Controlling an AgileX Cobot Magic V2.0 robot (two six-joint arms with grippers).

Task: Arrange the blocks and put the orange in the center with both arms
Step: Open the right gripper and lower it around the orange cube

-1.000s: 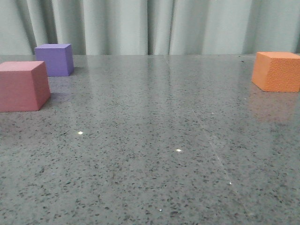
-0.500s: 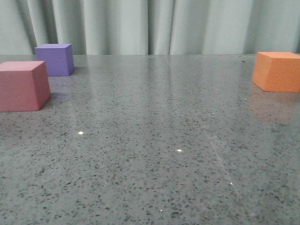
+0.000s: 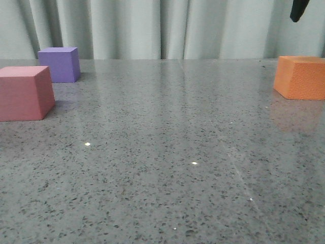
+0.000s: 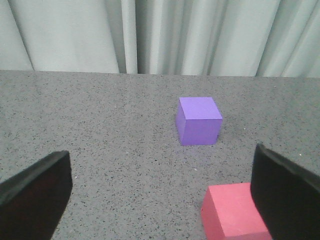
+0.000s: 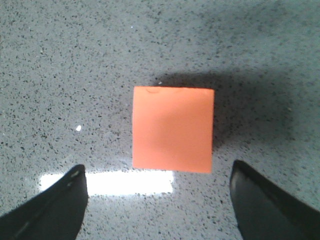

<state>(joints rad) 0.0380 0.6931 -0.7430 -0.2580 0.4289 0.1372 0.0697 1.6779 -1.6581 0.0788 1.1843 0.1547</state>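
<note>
In the front view the orange block [image 3: 300,77] rests at the far right of the table. The pink-red block [image 3: 23,94] sits at the far left, with the purple block [image 3: 60,64] just behind it. A black fingertip [image 3: 298,10] of my right arm shows high above the orange block. From the right wrist, the orange block [image 5: 172,129] lies below and ahead of my right gripper [image 5: 160,202], which is open and empty. My left gripper [image 4: 160,200] is open too. Beyond it stands the purple block [image 4: 198,120], and the pink-red block [image 4: 230,212] is beside one finger [image 4: 287,195].
The table [image 3: 167,152] is grey speckled stone with a glossy surface. A pale curtain [image 3: 152,28] hangs along its far edge. A bright strip of reflected light [image 5: 107,182] lies on the surface near the orange block.
A black fingertip has come into the top right of the front view, above the orange block. None of the three blocks has moved.
</note>
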